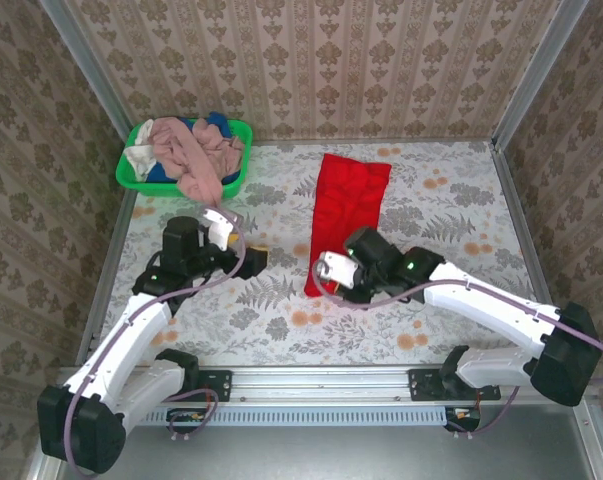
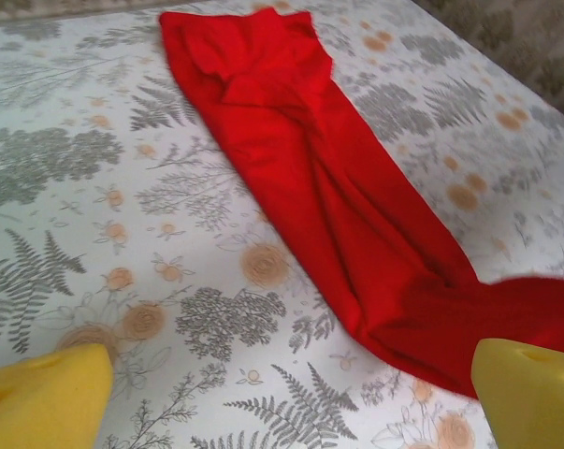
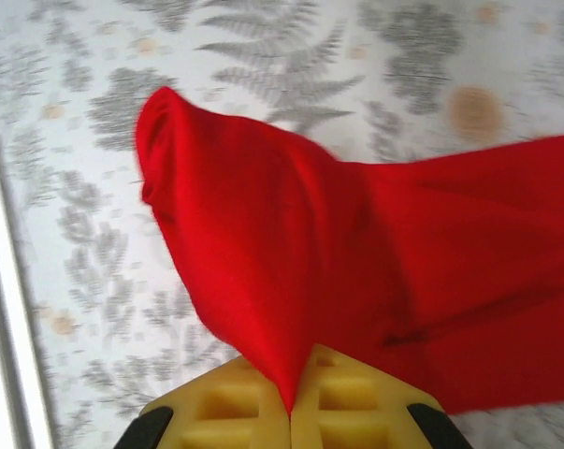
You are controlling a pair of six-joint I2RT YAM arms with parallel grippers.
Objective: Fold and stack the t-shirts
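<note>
**A:** What is nearest, in the lower middle of the top view?

**B:** The right fingers (image 1: 326, 270). They are closed on the near end of the red t-shirt (image 1: 349, 205). In the right wrist view the cloth is pinched between the two yellow pads and rises from them in a peak.

**A:** And the left fingers (image 1: 253, 257)?

**B:** They stand wide apart and hold nothing. They are just left of that same end, over the counter (image 1: 451, 210).

**A:** How does the shirt lie?

**B:** It is a long narrow strip, running from the centre of the frame toward the upper centre. It lies flat on the counter, except for the gripped end.

**A:** And farther back?

**B:** A green basket (image 1: 131, 180) stands in the upper left. The other t-shirts (image 1: 196, 150) are heaped in it, dusty pink on top, with some blue and white beside. One pink part hangs over the front rim.
</note>
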